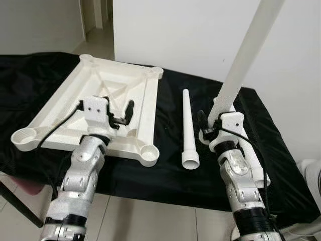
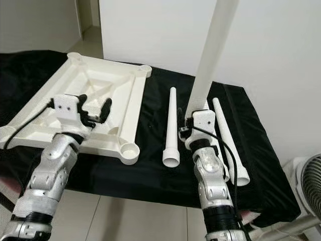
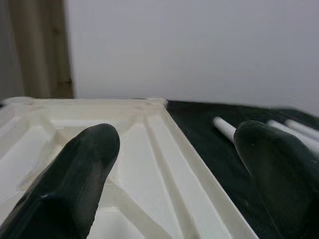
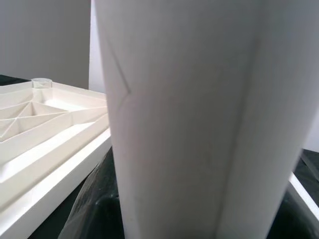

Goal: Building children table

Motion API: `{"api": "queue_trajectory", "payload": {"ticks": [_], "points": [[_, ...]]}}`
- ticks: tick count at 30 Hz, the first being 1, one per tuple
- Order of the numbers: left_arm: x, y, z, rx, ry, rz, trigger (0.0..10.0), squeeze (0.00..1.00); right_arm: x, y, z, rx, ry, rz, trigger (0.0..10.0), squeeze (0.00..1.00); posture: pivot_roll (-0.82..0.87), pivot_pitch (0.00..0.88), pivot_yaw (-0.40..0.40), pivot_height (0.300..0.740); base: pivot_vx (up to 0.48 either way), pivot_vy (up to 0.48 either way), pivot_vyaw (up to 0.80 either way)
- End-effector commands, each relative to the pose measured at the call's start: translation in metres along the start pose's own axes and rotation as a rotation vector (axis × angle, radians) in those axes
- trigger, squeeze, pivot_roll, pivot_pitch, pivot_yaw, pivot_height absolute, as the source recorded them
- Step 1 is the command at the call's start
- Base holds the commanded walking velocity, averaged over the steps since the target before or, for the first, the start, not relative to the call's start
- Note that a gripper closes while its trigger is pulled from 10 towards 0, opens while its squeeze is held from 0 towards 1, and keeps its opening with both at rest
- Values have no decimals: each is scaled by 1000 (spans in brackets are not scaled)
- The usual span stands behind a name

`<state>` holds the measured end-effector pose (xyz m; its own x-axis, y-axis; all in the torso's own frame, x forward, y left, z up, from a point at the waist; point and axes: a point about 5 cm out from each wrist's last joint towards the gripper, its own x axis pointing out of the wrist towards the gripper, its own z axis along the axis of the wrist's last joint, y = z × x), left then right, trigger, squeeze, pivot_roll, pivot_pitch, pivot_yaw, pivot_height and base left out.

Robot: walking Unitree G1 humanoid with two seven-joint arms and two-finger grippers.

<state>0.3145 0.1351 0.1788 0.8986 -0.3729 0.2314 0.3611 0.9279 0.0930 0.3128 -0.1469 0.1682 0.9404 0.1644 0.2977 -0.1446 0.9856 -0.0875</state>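
The white children's table top (image 1: 95, 75) lies upside down on a black-covered surface, with round leg sockets at its corners. My left gripper (image 1: 119, 105) hovers open over the near right part of its ribbed underside (image 3: 149, 129), with nothing between its black fingers (image 3: 75, 179). My right gripper (image 1: 214, 113) is shut on a long white table leg (image 1: 246, 50), held upright and leaning to the right above the cloth. That leg (image 4: 189, 124) is close up in the right wrist view. One loose leg (image 1: 188, 125) lies between the top and my right arm. Two more legs (image 2: 228, 135) lie behind that arm.
The black cover (image 1: 165, 170) ends close in front of me, with tiled floor (image 1: 150, 221) below. A white wall (image 1: 180, 30) stands right behind the surface. A fan (image 2: 306, 186) stands low at the right. A doorway (image 1: 95, 15) opens at the far left.
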Motion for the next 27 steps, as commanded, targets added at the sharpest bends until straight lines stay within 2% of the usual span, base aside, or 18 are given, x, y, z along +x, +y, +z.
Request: {"api": "queue_trajectory", "payload": {"ticks": [1,2,5,6,7,9,10,11,13,19,27], "points": [[-6,-24,-10,36,58,-310,10000,0,-2,-3,-1,-6,9,-1,10000,0,-3,0,-103,740,0,0,0],[-9,-25,-13,41,82,-354,10000,0,-2,-3,-1,-7,8,-1,10000,0,-4,0,-102,740,0,0,0],[-11,-26,-16,42,105,-382,10000,0,-2,-3,0,-7,8,-1,10000,0,-4,0,-102,740,0,0,0],[-17,-27,-20,66,131,-453,10000,0,-3,-3,-1,-9,7,3,10000,0,-4,0,-101,740,0,0,0],[-17,-27,-20,66,131,-453,10000,0,-3,-3,-1,-9,7,3,10000,0,-4,0,-101,740,0,0,0],[-32,-32,-25,89,176,-611,10000,0,-3,-2,-1,-12,8,6,10000,0,-4,0,-99,740,0,0,0],[-32,-32,-25,89,176,-611,10000,0,-3,-2,-1,-12,8,6,10000,0,-4,0,-99,740,0,0,0],[-37,-32,-29,95,210,-657,10000,0,-4,-2,-1,-14,10,6,10000,0,-6,0,-99,740,0,0,0],[-41,-28,-35,133,247,-666,10000,0,-5,-2,-2,-16,12,7,10000,0,-9,0,-97,740,0,0,0],[-45,-24,-37,114,274,-692,10000,0,-5,-2,-2,-21,12,7,10000,0,-12,0,-93,740,0,0,0],[-45,-1,-50,151,382,-677,10000,0,-6,0,-2,-19,15,11,10000,0,-11,0,-87,740,0,0,0]]}}
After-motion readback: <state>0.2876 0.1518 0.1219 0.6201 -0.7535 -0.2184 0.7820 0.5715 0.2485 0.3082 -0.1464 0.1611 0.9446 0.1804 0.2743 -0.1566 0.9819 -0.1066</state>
